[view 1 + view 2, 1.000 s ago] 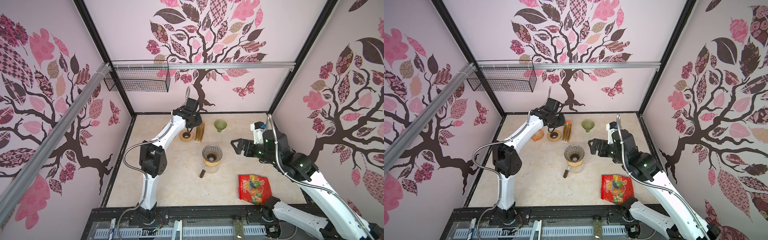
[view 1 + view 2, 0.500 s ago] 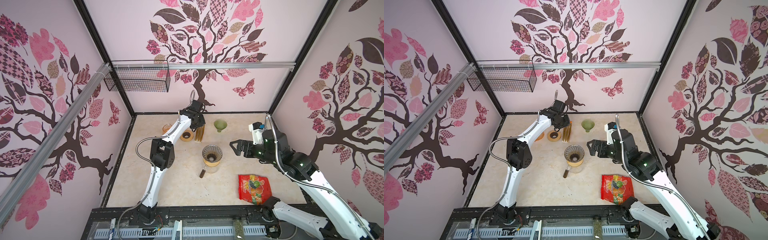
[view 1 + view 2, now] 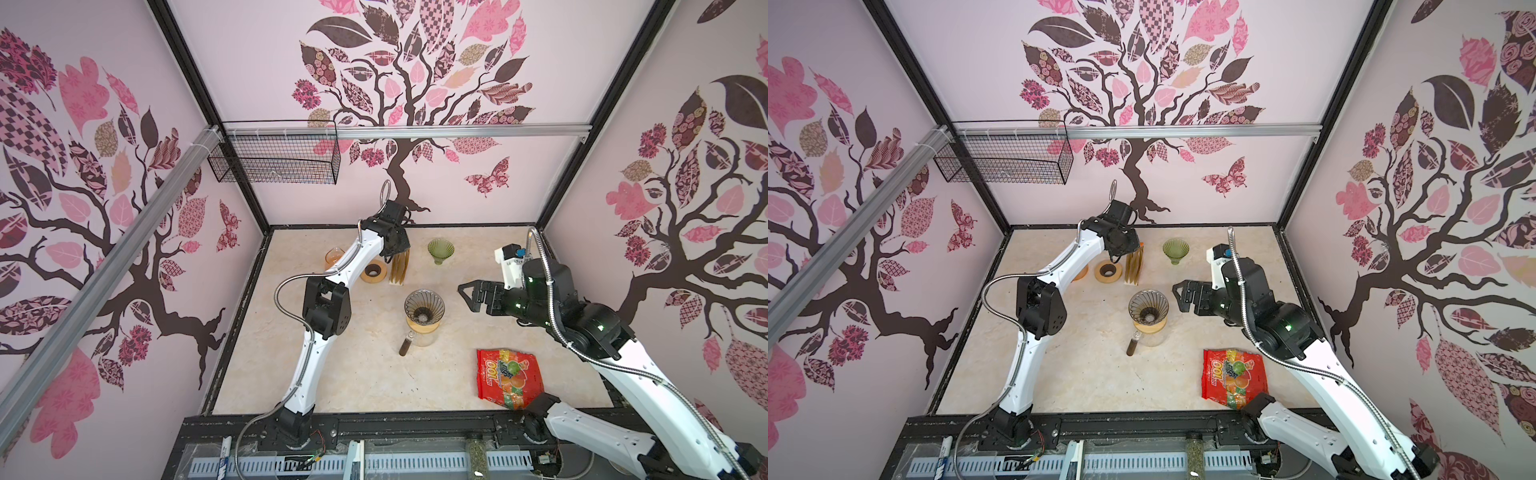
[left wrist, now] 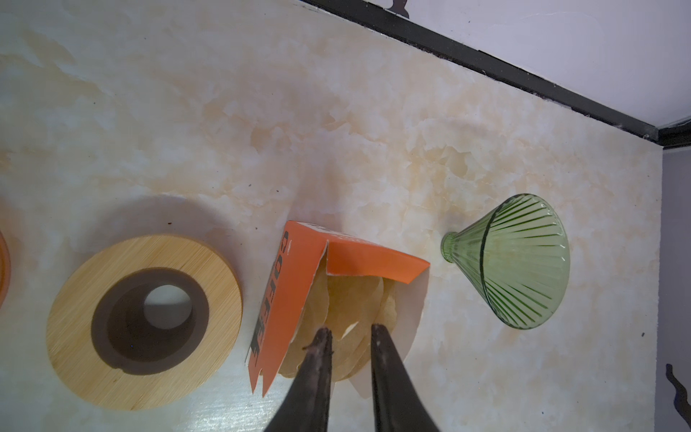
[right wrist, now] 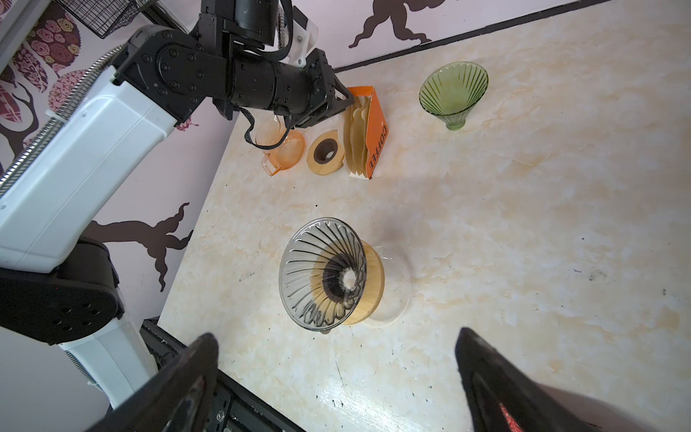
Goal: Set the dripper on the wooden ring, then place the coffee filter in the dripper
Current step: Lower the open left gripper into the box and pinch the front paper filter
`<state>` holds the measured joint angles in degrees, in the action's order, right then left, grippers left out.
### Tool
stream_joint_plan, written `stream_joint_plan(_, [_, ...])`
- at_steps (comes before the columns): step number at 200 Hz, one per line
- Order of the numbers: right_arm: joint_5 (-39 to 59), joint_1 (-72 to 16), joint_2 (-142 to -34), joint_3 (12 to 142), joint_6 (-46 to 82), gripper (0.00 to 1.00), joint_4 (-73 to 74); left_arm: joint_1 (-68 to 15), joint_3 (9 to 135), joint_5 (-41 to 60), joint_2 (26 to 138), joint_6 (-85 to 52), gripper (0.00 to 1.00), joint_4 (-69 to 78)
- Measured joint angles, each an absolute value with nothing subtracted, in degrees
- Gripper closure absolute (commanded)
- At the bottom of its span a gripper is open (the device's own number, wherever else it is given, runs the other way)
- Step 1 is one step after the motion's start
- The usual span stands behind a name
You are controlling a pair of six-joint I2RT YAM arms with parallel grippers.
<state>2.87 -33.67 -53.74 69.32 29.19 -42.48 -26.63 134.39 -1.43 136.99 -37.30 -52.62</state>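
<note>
The dripper (image 3: 424,305) is empty; the left gripper (image 4: 350,333), jaws narrow, straddles the boxed coffee filters (image 4: 347,295), grip not clear; the right gripper (image 5: 336,336) waits wide open.

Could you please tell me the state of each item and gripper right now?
Filter box, open, upright, filters inside.
Clear dripper, empty, seated on carafe.
Green dripper, empty, upright on table.
Wooden ring, flat on table.
Left gripper, narrowly open, tips at the filters.
Right gripper, wide open, empty.
</note>
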Motion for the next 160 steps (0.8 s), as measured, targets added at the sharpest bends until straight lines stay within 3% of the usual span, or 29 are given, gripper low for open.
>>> stream_joint_plan(83, [3.2,-33.7,-54.3,69.4,28.4,0.00,-42.5,-26.6,134.9,-2.3,140.6,-37.3,0.80,-53.1])
stream_joint_plan(160, [3.2,-33.7,-54.4,69.4,28.1,0.00,-42.5,-26.6,135.5,-2.9,140.7,-37.2,0.95,-53.3])
